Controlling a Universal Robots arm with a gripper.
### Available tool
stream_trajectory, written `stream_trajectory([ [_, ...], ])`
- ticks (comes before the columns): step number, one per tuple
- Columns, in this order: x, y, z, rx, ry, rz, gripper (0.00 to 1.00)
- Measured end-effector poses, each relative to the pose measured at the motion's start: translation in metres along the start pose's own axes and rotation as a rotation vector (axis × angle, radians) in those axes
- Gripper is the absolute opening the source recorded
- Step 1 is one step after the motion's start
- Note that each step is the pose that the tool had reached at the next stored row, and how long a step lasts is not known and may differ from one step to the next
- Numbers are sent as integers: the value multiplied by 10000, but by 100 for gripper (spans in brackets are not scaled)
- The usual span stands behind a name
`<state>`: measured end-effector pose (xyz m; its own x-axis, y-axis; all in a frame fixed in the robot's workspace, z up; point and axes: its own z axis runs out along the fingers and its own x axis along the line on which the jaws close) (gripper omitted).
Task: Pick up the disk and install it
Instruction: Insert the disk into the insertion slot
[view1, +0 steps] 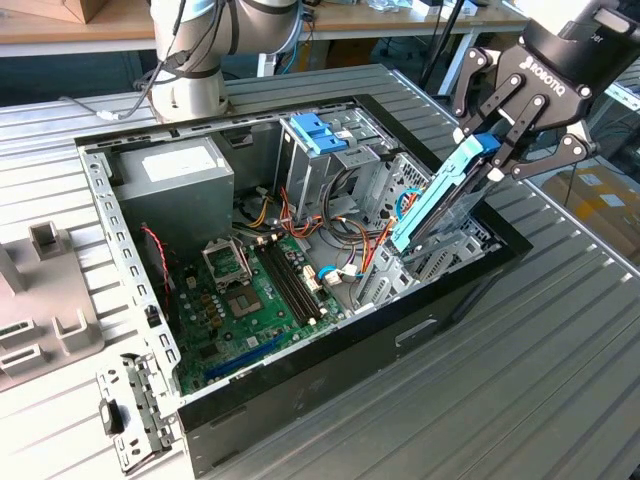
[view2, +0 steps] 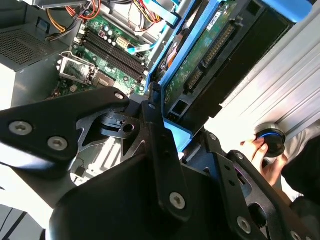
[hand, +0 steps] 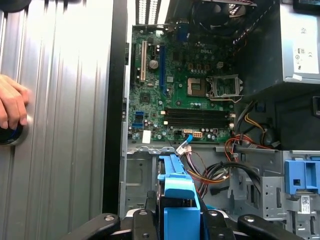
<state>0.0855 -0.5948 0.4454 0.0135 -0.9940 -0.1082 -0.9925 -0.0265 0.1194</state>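
Disk (view1: 440, 205) tilted, lower end down among the drive cage (view1: 440, 255) at the exterior view's right end of the open case (view1: 330, 340), not seated. Clamped at upper end by gripper (view1: 497, 150). Risks: rail catching cage edge and jamming from tilt; snagging loose cables (view1: 350, 235). Dark body, blue side rails, circuit board and connector exposed in second wrist view. Hand (hand: 12, 107) on table (view1: 560, 380) beside case.

A ribbed metal table (view1: 560, 330) is seen, on which an open computer case (view1: 300, 250) and grey fixtures (view1: 45, 300) at the exterior view's left are laid.
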Motion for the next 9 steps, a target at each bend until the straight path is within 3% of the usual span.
stream_trajectory([
  [9, -6, -17, 103, -50, -1, 5, 37],
])
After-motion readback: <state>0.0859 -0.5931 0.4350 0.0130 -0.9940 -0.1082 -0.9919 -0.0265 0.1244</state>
